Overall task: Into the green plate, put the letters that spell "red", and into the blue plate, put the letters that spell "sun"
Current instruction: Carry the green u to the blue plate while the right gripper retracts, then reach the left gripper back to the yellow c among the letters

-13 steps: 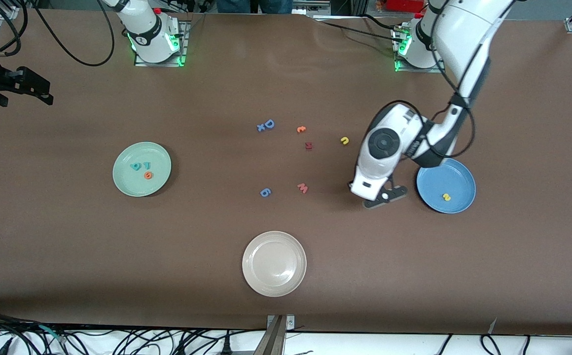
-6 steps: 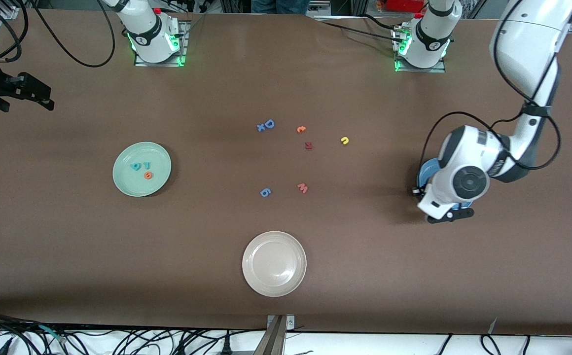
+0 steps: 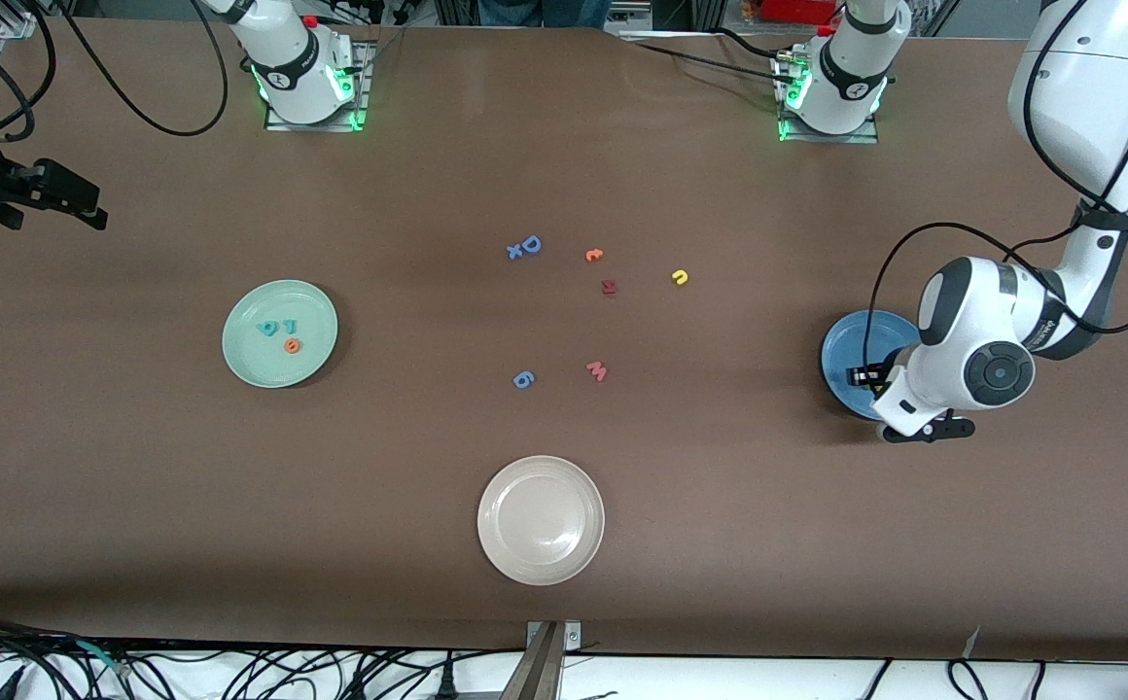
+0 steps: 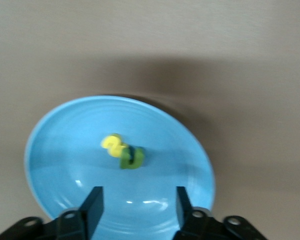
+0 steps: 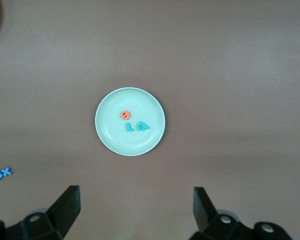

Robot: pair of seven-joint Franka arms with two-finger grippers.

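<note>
Worktop (image 3: 564, 175): brown surface carrying three plates and scattered small foam letters.
Left pincer (image 4: 137, 202): hung low over the round medium-blue plate (image 4: 65, 175), fingers apart with nothing between them.
Blue plate contents: tiny yellow foam "s" (image 4: 113, 144) and tiny green foam "u" (image 4: 131, 158) lay touching each other near the plate's middle.
Blue plate position: at the left arm's end of the worktop, partly hidden by the left arm in the front view (image 3: 851, 355).
Yellow foam "n" (image 3: 680, 277): lay on the bare worktop near the middle, well apart from the blue plate.
Round pale mint-green plate (image 3: 253, 365): sat toward the right arm's end, holding the teal foam "d" (image 3: 268, 328), the teal foam "r" (image 3: 288, 327) and the orange foam "e" (image 3: 292, 345).
Right pincer (image 5: 135, 207): waited high up at its own end of the worktop, fingers wide apart and empty.
Round cream-white plate (image 3: 541, 574): nearest the front camera.
</note>
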